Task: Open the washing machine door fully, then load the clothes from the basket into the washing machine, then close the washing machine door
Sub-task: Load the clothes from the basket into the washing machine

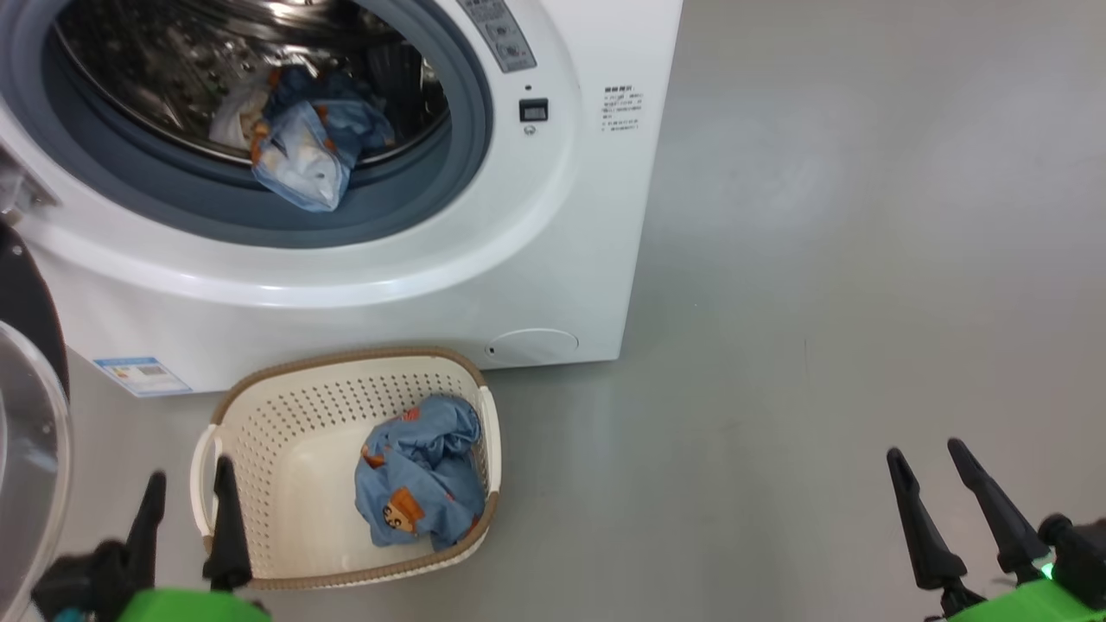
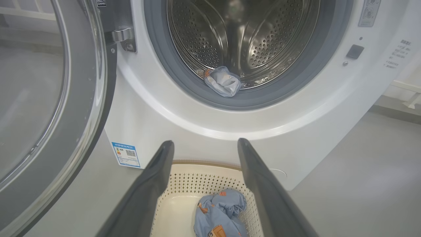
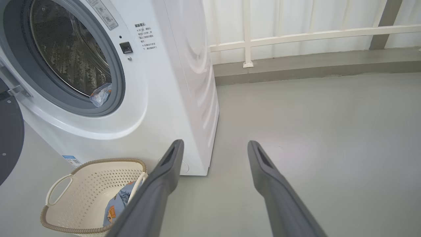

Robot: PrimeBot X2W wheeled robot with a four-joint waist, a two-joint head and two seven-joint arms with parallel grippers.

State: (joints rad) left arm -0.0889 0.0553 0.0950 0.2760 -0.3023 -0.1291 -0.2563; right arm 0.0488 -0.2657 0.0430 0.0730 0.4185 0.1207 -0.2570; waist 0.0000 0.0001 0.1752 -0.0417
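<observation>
Grey floor (image 1: 821,259), blue garment (image 1: 422,471) in basket (image 1: 285,406) ahead of left fingers (image 1: 229,518)

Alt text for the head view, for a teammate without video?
A pale garment hangs out of the drum of the open washing machine; a blue printed garment lies in the cream basket on the floor before it. The left gripper and right gripper hover open, empty.

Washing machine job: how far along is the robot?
Done: the washing machine door stands wide open, and a pale garment lies at the mouth of the drum, drooping onto the gasket. In hand: nothing; the left gripper, open, hovers by the basket, the right gripper open over the floor. Left: the blue garment in the basket, then closing the door.
</observation>
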